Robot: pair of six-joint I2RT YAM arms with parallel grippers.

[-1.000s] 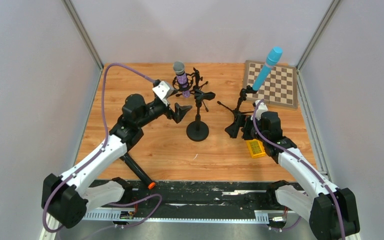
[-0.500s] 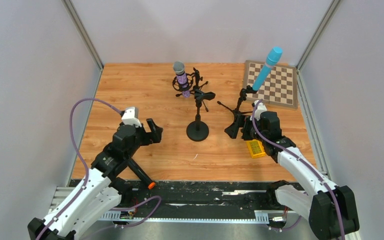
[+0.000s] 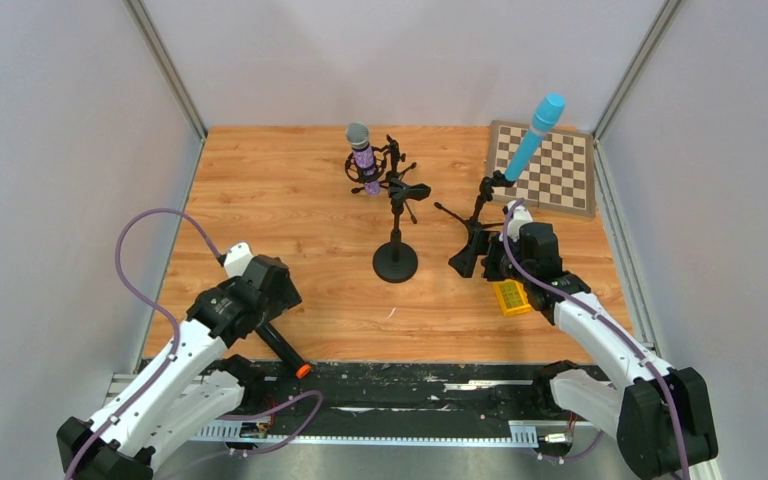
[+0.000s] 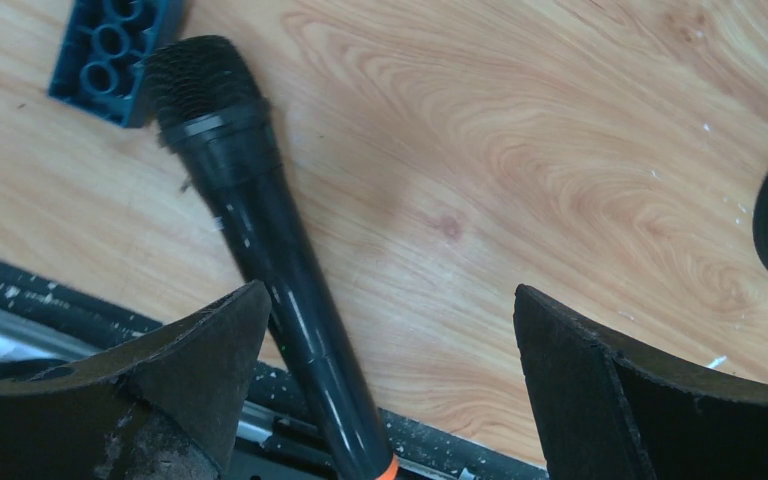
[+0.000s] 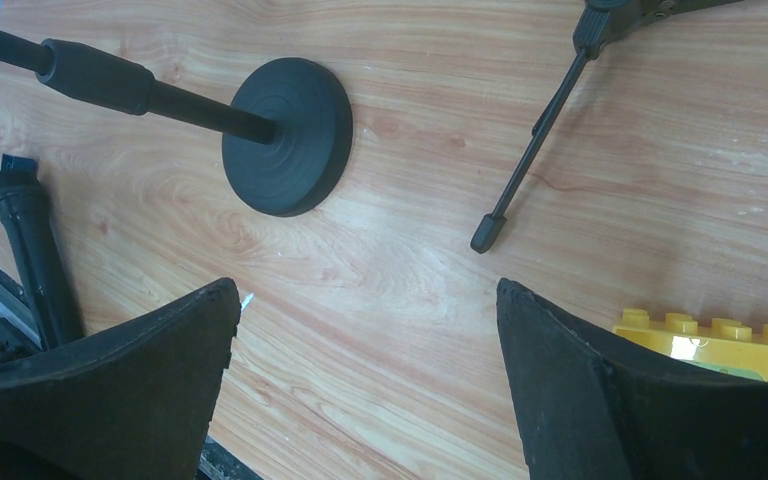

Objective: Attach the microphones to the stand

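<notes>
My left gripper point(image 4: 388, 292) is angled low over the black mic point(image 4: 270, 240), jaws wide, grasping nothing. That mic lies flat at the table's point(image 4: 560, 150) near edge. My right gripper point(image 5: 365, 285) hangs released beside the tripod point(image 5: 535, 150). From above, my left arm hides the black mic's head. Count: three mics, purple point(image 3: 363, 160) and blue point(image 3: 532, 140) mounted.

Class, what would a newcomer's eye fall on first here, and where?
The light-blue microphone stands out, tilted up on a tripod stand by the chessboard at far right. A purple microphone is held upright at far centre. The black microphone lies flat at the near edge, below the left gripper, its jaws open.
</notes>
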